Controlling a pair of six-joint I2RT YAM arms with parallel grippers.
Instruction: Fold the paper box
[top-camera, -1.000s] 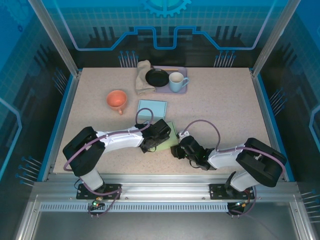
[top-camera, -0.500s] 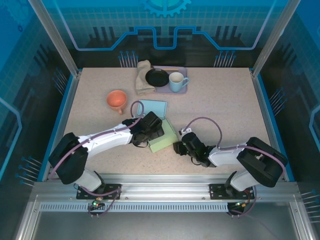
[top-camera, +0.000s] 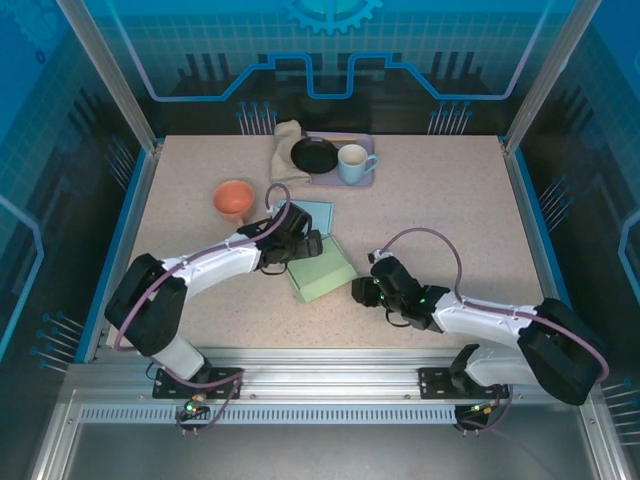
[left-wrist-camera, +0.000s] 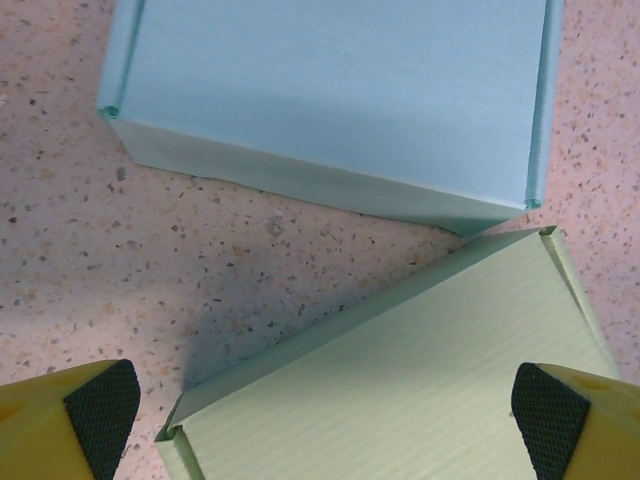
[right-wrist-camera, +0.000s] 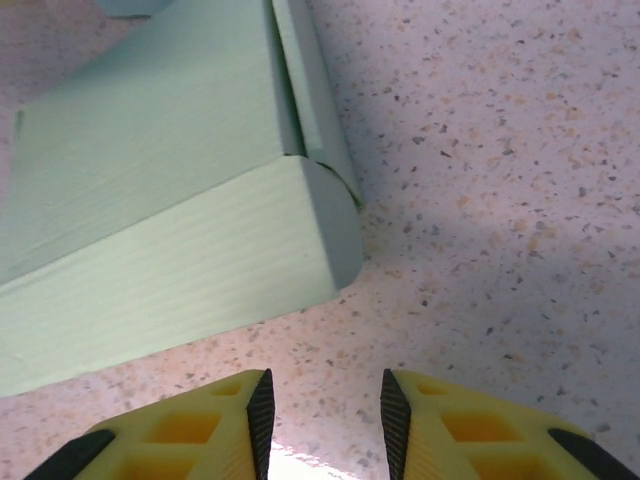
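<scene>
Top external view: the left tool (top-camera: 308, 243), spread wide and empty, has withdrawn to 11 o'clock of the green box (top-camera: 322, 270), and the right tool (top-camera: 360, 291), narrowed and empty, has backed off to 4 o'clock, leaving the box not fully closed mid-worktop (top-camera: 450, 210), so folding appears incomplete.

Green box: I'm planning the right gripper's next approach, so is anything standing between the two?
Nothing visible does. Bare tabletop lies between the right gripper and the green box at its near corner; the blue box sits on its far side.
</scene>
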